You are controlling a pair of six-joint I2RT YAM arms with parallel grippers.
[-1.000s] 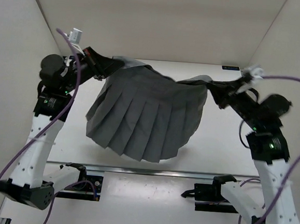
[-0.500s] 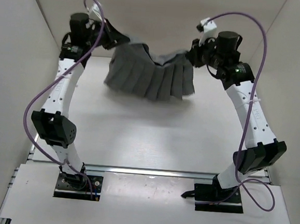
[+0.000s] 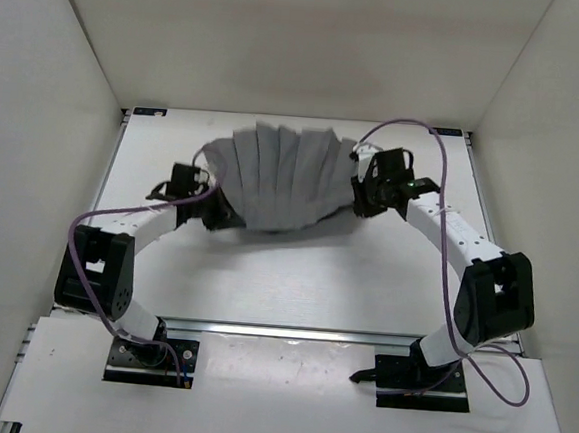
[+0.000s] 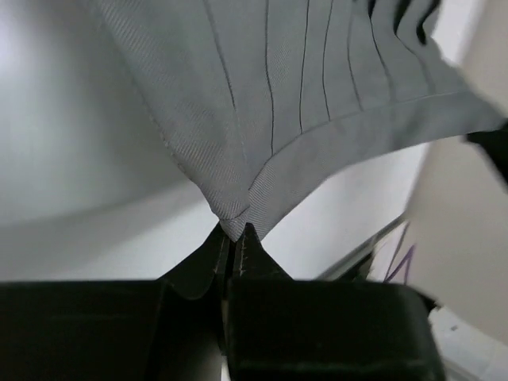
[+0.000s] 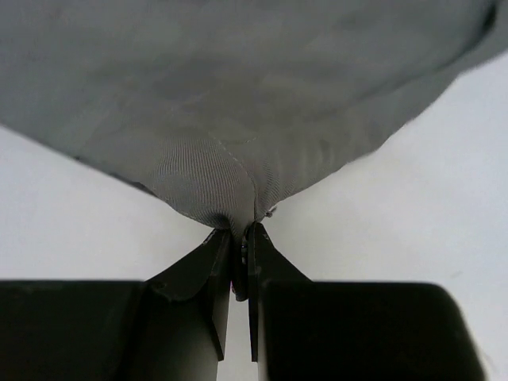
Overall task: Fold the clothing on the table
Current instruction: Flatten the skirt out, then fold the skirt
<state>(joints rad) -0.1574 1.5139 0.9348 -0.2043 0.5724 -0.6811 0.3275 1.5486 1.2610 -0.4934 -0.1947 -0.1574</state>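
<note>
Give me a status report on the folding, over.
Left gripper shut on skirt corner. Right gripper shut on opposite corner. Skirt fanned out above table. Nothing blocking.

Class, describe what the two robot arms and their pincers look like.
The left arm and right arm have white links with blocky black joints; a purple cable loops along each. The left pincer and right pincer are black and tapered.

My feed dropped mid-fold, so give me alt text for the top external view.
A dark grey pleated garment is spread like a fan above the far middle of the white table, its wide hem toward the back wall. The left arm and right arm reach in from either side, their jaws pinching its near corners.
</note>
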